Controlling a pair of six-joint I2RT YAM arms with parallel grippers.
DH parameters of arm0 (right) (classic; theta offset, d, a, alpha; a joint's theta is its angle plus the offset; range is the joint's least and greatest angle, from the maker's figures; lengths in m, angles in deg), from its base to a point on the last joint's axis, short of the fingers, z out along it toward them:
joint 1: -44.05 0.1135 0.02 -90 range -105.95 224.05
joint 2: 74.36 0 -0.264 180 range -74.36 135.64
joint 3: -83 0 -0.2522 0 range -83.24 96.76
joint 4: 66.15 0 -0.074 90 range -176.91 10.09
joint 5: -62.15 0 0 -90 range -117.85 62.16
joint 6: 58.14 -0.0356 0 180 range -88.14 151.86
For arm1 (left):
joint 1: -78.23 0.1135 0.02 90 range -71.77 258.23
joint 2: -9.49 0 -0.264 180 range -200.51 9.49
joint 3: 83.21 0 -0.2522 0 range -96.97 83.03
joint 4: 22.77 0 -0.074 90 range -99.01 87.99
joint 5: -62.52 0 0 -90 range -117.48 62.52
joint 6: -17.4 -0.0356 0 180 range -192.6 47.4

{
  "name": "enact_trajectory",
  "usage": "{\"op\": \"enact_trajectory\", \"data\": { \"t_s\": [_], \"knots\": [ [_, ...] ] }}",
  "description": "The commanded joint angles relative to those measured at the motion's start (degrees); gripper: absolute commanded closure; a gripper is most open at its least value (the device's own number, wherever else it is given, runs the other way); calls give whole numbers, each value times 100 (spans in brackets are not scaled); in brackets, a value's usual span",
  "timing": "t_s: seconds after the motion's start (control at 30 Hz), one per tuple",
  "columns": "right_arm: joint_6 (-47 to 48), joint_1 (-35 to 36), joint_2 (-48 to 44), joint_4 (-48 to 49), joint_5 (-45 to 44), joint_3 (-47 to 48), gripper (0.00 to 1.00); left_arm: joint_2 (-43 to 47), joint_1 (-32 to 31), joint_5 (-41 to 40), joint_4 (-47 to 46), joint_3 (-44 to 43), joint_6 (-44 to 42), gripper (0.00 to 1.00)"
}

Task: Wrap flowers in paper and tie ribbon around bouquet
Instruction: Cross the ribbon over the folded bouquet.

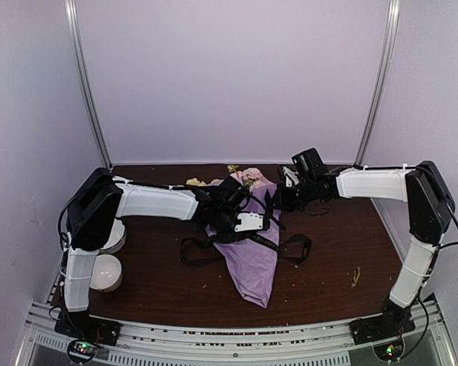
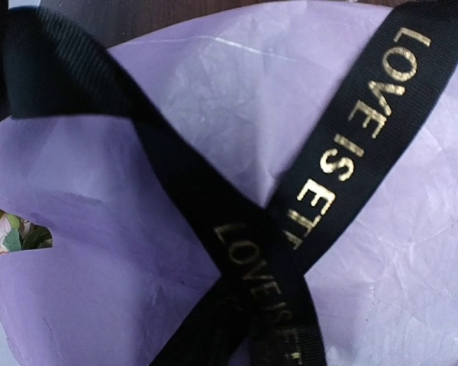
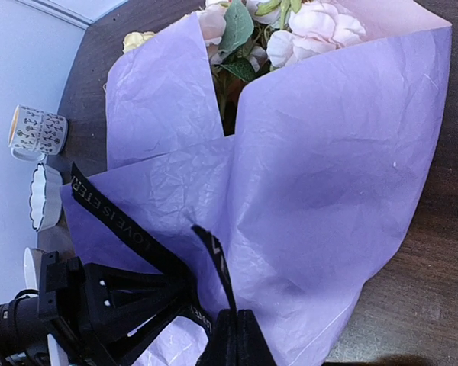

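The bouquet lies in mid-table: lilac paper (image 1: 253, 263) wrapped round the flowers (image 1: 248, 177), whose cream and pink blooms (image 3: 313, 27) poke out at the far end. The black lettered ribbon (image 1: 294, 248) loops over the paper and crosses itself (image 2: 267, 259). My left gripper (image 1: 248, 221) is over the bouquet's middle. In the right wrist view its black fingers (image 3: 149, 297) meet where the ribbon (image 3: 114, 213) runs in. Its own camera shows mostly ribbon and paper (image 2: 214, 114). My right gripper (image 3: 235, 335), just right of the bouquet (image 1: 278, 202), is shut on a short ribbon end.
A patterned white mug (image 3: 37, 131) and a white scalloped dish (image 3: 44, 197) stand to the left. A white bowl (image 1: 105, 272) sits beside the left arm's base. Petal bits (image 1: 356, 276) lie at right. Ribbon loops trail on both sides of the paper.
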Motion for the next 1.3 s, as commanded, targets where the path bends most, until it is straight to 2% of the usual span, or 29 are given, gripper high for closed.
{"op": "enact_trajectory", "data": {
  "t_s": [0.0, 0.03, 0.2, 0.43, 0.63, 0.67, 0.73, 0.77, 0.83, 0.93, 1.1, 1.27],
  "knots": [
    [-22, 53, -68, -3, -135, 250, 100, -38, 10, 8, 119, -192, 67, 97],
    [-18, 52, -26, -16, -145, 297, 100, -23, 10, -16, 132, -189, 115, 100],
    [-31, 61, 133, -58, -122, 500, 100, 232, 14, -33, -34, -19, 410, 100],
    [71, 61, 205, -195, -220, 690, 100, 659, 168, 525, -270, 140, 754, 100],
    [166, 17, 210, -368, -378, 907, 100, 558, 396, 624, -163, -15, 842, 100],
    [167, 17, 201, -378, -363, 909, 100, 507, 452, 631, -59, -109, 870, 89],
    [168, 17, 203, -380, -352, 890, 100, 430, 537, 613, 113, -227, 898, 58],
    [160, 17, 198, -380, -352, 865, 100, 419, 550, 610, 168, -236, 829, 47],
    [166, 17, 202, -393, -376, 833, 100, 375, 554, 715, 289, -221, 595, 34],
    [150, 17, 199, -408, -371, 821, 100, 151, 551, 659, 536, -373, 348, 26],
    [111, 17, 214, -376, -403, 836, 100, -237, 555, 462, 757, -685, 236, 27],
    [126, 17, 245, -397, -439, 864, 100, -198, 555, 423, 559, -563, 333, 53]
  ]
}}
